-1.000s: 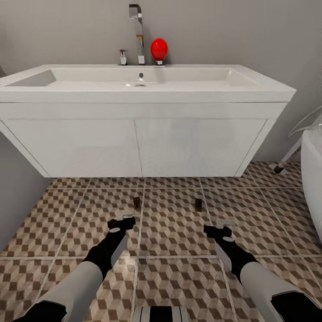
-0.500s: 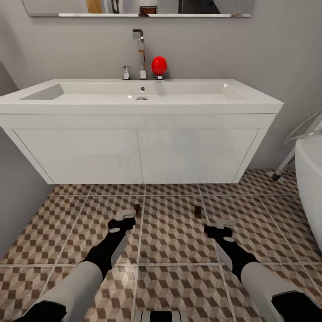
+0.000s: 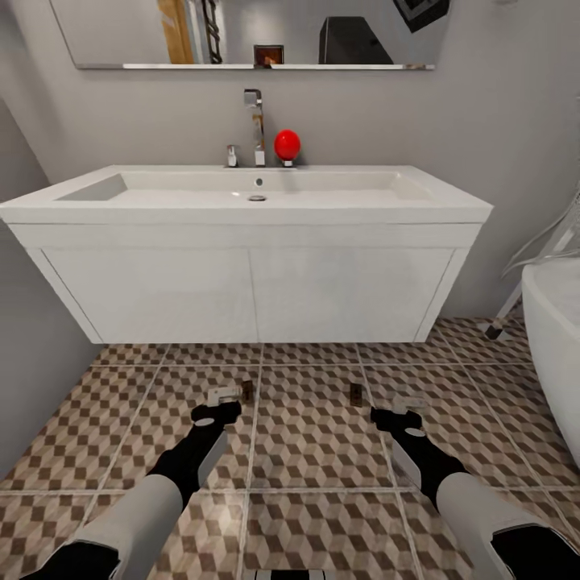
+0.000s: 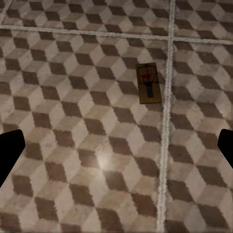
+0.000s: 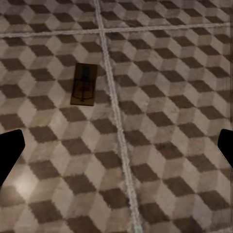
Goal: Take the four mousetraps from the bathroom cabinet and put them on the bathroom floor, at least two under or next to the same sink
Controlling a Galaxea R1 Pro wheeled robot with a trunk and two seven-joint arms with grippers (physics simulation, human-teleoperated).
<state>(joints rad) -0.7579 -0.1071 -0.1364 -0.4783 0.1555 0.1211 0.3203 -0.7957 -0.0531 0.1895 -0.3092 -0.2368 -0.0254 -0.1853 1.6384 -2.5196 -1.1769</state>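
Two mousetraps lie flat on the bathroom floor (image 3: 306, 451) in front of the bathroom sink (image 3: 250, 193): one (image 3: 247, 391) left of centre, one (image 3: 355, 393) to its right. My left gripper (image 3: 224, 395) hangs open just beside the left trap, empty. My right gripper (image 3: 408, 404) is open too, a little right of the other trap. The left wrist view looks down on a trap (image 4: 149, 83) beside a grout line, beyond the open gripper (image 4: 116, 150). The right wrist view shows the other trap (image 5: 84, 84) ahead of the open gripper (image 5: 116, 150). The cabinet is in view.
The white vanity (image 3: 250, 294) hangs above the tiles with a gap under it. A chrome tap (image 3: 254, 125) and a red ball-like object (image 3: 287, 145) stand at the basin's back. A mirror (image 3: 250, 32) is above. The bathtub (image 3: 556, 338) is at right, a grey wall (image 3: 24, 362) at left.
The whole view has shifted: the camera has drawn back and tilted up, so the sink looks smaller and the mirror has come into sight. Both traps lie where they were.
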